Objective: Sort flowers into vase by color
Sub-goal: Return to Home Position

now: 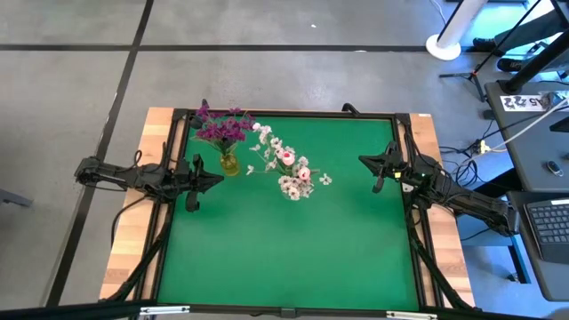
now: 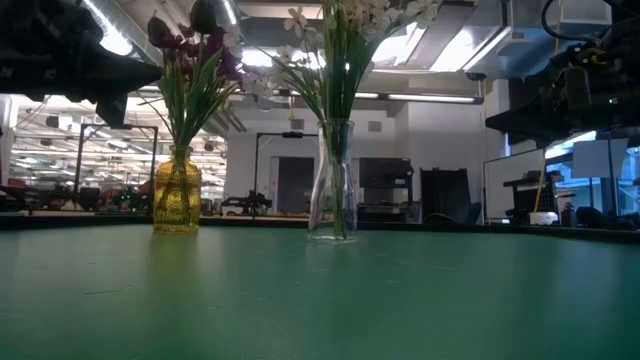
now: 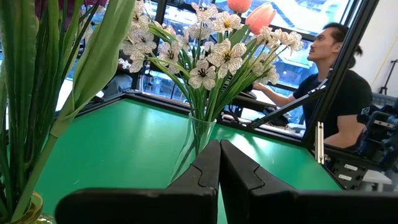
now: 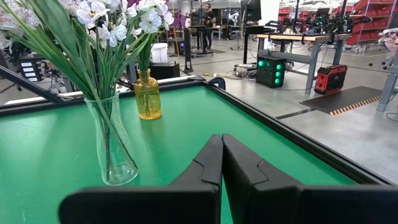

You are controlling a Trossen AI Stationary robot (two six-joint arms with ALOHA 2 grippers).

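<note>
The green counter (image 1: 293, 240) has a pale wooden border (image 1: 132, 231). Off its 1 o'clock corner a white round base (image 1: 442, 46) stands on the grey floor (image 1: 267, 71); at 3 o'clock lies a dark keyboard (image 1: 549, 222). A person in a black shirt (image 3: 342, 102) is beyond the counter's edge. Elsewhere a red case (image 4: 329, 79) rests near a black box with green lights (image 4: 272, 68).

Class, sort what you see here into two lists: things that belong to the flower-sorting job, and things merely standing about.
Belongs to the job:
purple flowers in the yellow vase
white and pink flowers in the transparent vase
left gripper and right gripper, both shut, at opposite sides of the green table

Just about:
person beyond the table
keyboard on a side desk
</note>
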